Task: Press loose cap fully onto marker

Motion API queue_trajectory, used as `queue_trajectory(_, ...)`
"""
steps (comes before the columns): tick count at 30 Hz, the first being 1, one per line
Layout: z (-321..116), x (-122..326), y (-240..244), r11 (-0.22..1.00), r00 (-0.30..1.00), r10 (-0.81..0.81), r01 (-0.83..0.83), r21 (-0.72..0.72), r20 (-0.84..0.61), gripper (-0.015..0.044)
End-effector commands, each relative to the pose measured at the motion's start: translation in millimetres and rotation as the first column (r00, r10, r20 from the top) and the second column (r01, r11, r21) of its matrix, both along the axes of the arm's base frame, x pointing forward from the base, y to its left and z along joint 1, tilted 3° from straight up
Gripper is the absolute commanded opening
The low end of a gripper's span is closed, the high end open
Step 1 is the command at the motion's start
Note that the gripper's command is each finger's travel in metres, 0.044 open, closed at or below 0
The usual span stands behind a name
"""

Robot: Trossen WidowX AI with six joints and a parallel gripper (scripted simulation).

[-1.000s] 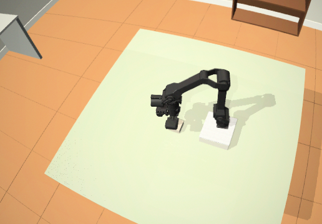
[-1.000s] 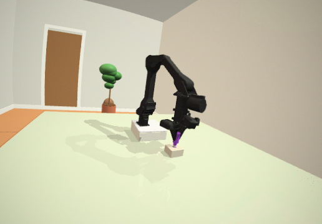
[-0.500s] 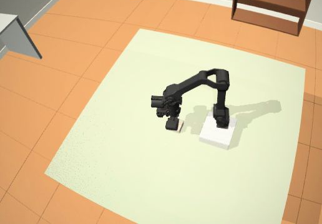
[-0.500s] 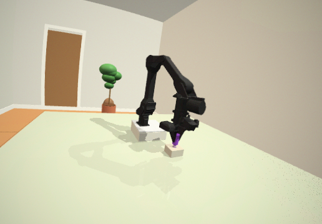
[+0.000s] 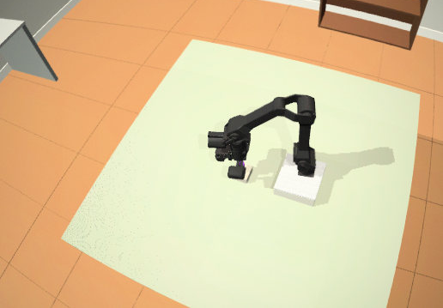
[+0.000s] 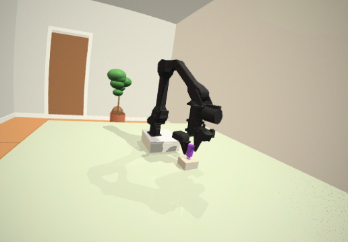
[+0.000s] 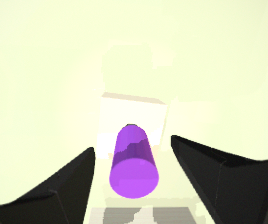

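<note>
On the pale green table (image 6: 101,189), a smooth purple cylindrical cap (image 7: 133,162) sits atop the marker in the beige holder block (image 6: 188,162). The bent arm (image 6: 189,85) points down, gripper (image 6: 191,143) spread, fingers clear of the cap.

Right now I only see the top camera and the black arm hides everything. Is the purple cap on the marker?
Observer: Yes. In the side view the purple cap stands upright over the little block, right where the marker sits.
Child: Is the claw squeezing it?
Observer: No. The wrist camera shows the gripper open, with a gap between the cap and the finger on each side.
Child: Can you see the marker under the cap?
Observer: Not really. From the wrist camera the cap covers it, and only the pale block shows behind.
</note>
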State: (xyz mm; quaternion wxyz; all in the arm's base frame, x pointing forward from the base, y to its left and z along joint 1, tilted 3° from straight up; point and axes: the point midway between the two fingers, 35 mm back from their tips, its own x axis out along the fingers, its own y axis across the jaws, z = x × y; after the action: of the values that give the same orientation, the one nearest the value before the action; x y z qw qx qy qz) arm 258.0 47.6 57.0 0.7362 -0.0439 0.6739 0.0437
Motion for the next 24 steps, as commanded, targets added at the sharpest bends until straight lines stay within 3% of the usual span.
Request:
queue_trajectory(1,0.0,0.0,-0.1,1.000,1.000,0.000,0.000,0.000,0.000,0.0394)
queue_trajectory(3,0.0,0.0,-0.1,1.000,1.000,0.000,0.000,0.000,0.000,0.0440)
queue_trajectory(9,65.2,-4.2,0.1,1.000,1.000,0.000,0.000,0.000,0.000,0.0440)
queue_trajectory(13,75.0,-6.4,-0.2,1.000,1.000,0.000,0.000,0.000,0.000,0.0440)
queue_trajectory(18,65.2,-7.1,3.0,0.974,0.974,-0.227,0.227,0.019,-0.003,0.0309)
queue_trajectory(24,64.7,-7.2,3.1,0.970,0.971,-0.240,0.240,0.020,-0.003,0.0151)
